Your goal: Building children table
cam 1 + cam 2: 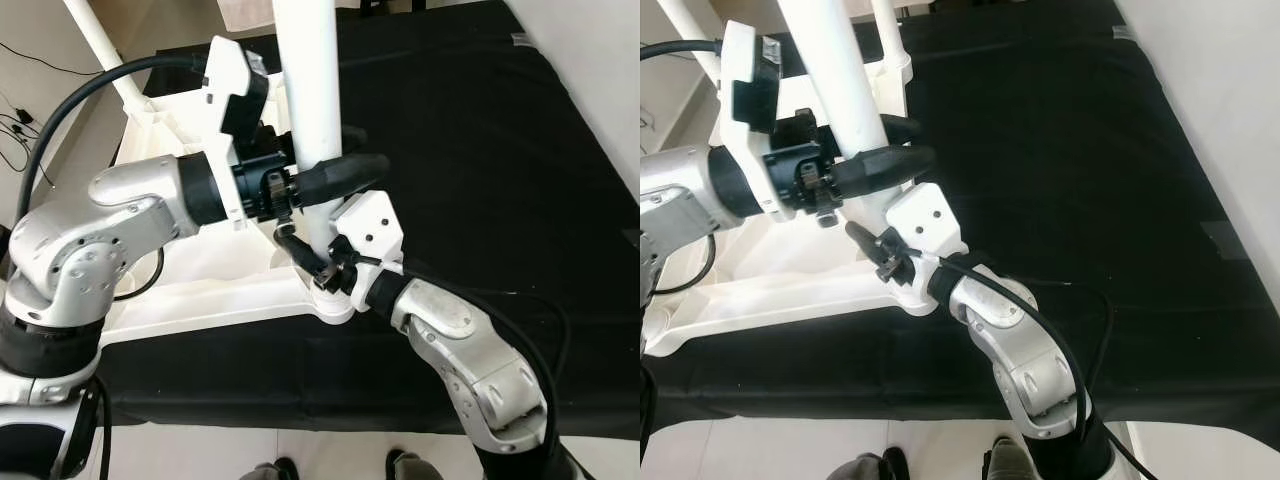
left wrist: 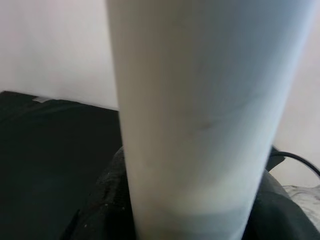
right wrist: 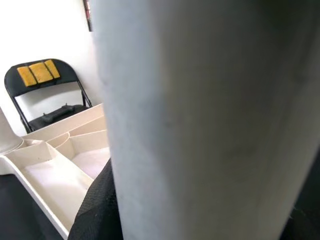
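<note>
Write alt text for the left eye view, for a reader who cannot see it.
Two silver robot arms hold an upright white table leg over the corner of an upside-down white table top lying on a black cloth. The left gripper clasps the leg from the left, its black fingers around it; the right gripper grips near the leg's base.

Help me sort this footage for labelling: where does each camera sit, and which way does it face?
Left eye view: on the head, looking down at the upturned white plastic table top on black cloth; both silver arms show.
Right eye view: the same scene beside it; the left gripper and right gripper meet at the white round table leg.
Left wrist view: close against the leg, fingers beside it.
Right wrist view: leg close, black folding chair beyond.
All four share the leg.
</note>
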Robot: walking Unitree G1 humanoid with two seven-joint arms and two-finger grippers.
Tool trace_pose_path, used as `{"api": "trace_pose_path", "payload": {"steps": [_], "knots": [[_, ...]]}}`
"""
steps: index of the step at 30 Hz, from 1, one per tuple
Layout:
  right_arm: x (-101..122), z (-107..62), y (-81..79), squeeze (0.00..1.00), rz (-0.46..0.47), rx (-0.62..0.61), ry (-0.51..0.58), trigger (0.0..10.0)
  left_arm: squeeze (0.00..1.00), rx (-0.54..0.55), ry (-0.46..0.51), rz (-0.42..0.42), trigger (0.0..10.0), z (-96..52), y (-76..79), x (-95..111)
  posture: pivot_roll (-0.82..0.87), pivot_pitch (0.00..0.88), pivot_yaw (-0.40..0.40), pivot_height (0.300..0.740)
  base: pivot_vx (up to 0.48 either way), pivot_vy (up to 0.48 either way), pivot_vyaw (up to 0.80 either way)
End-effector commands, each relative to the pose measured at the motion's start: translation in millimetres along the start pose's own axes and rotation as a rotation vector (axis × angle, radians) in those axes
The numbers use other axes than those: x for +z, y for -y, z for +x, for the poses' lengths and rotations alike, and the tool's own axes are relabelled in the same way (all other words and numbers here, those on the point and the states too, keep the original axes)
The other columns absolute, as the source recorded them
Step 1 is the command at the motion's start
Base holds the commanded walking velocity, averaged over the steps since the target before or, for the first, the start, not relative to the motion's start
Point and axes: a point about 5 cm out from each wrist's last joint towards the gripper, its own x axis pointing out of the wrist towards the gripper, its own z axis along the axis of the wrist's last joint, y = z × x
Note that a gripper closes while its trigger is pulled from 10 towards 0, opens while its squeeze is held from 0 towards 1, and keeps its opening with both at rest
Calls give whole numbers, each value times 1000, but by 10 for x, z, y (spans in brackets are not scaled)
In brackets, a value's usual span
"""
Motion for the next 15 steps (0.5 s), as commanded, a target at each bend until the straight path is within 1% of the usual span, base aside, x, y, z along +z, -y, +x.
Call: {"api": "trace_pose_path", "payload": {"steps": [1,4,6,7,10,14,15], "knots": [[-481,59,-216,0,122,89,-223,10000,0,33,47,68,0,74,-14,93,-20,239,142,740,0,0,0],[-481,59,-216,0,122,89,-223,10000,0,33,47,68,0,74,-14,93,-20,239,142,740,0,0,0],[-496,59,-189,0,160,65,-219,10000,0,14,63,58,0,95,-6,75,-24,234,150,740,0,0,0],[-498,55,-183,0,170,61,-214,10000,0,4,69,53,0,80,6,66,-26,232,153,740,0,0,0],[-491,41,-208,0,147,108,-206,10000,0,-8,78,45,0,23,32,43,-31,230,156,740,0,0,0],[-487,28,-222,0,139,143,-202,10000,0,-11,82,34,0,23,42,2,-34,229,157,740,0,0,0],[-480,21,-228,1000,128,172,-202,10000,0,-11,86,23,0,32,46,-26,-36,228,156,740,0,0,0]]}}
